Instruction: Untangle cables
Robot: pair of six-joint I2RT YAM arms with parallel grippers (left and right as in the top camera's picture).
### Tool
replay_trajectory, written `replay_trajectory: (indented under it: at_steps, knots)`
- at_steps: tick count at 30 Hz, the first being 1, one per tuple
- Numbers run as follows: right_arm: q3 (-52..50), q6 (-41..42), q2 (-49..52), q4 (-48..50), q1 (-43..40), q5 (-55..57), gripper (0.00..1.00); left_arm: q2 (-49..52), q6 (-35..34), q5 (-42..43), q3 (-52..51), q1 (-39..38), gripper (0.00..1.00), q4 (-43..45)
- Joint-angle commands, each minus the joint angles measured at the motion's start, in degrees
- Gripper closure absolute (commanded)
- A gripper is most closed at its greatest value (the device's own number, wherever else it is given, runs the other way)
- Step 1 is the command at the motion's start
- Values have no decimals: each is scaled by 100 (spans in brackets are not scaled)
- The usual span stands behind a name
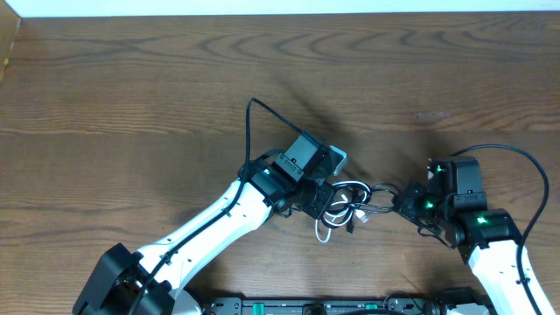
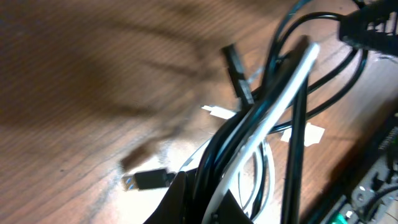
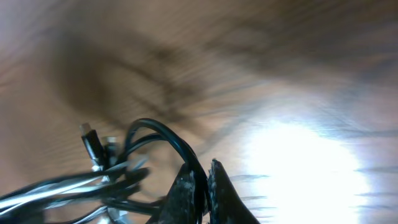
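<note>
Looking out from your left tool [image 2: 193, 202], you are seeing its fingers clenched on the bundle [image 2: 249, 130]. The white cable [image 2: 283, 93] and several black strands are running together out of the grip toward the upper right. A small plug [image 2: 146, 179] is hanging above the wood just beside the fingers. At your right tool [image 3: 200, 180], the fingers are pinching a loop of the black cable [image 3: 158, 132]. That loop is arching up and off to the left, toward the rest of the tangle, where a blurred plug end [image 3: 93, 146] is sticking up.

From overhead, the bundle is sitting between the two tools and touching both, near the front edge of the counter [image 1: 131, 79], a little right of the middle. Its long axis is running side to side, from one tool to the other. Neither arm is nearer, since each is gripping its own end.

The coming move, I judge, is turning on that line. Drawing the tools apart along it is likely to be tightening the loops unless the white cable is slipping through. Beyond the tangle, the brown wood-grain counter is stretching away to a pale strip [image 1: 262, 7] at the far edge.
</note>
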Motion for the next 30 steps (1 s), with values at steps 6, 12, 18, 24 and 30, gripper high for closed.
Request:
replay_trajectory:
  at_steps: [6,12,18,24,30]
  knots:
    - [28,-192,-24,-789,-61,2898,99,-339,33,-835,22,275,93,-68]
    - [28,-188,-24,-903,-284,3285,99,-1003,9,-772,22,911,92,-66]
    - [28,-758,-22,131,-348,907,91,-1410,-9,859,22,1180,93,173]
    - [28,-1473,-24,1506,-343,-2330,63,-1370,-9,2756,22,1080,92,761]
    - [28,-1644,-24,2151,-343,-3832,54,-1370,-63,3497,20,1080,92,1202]
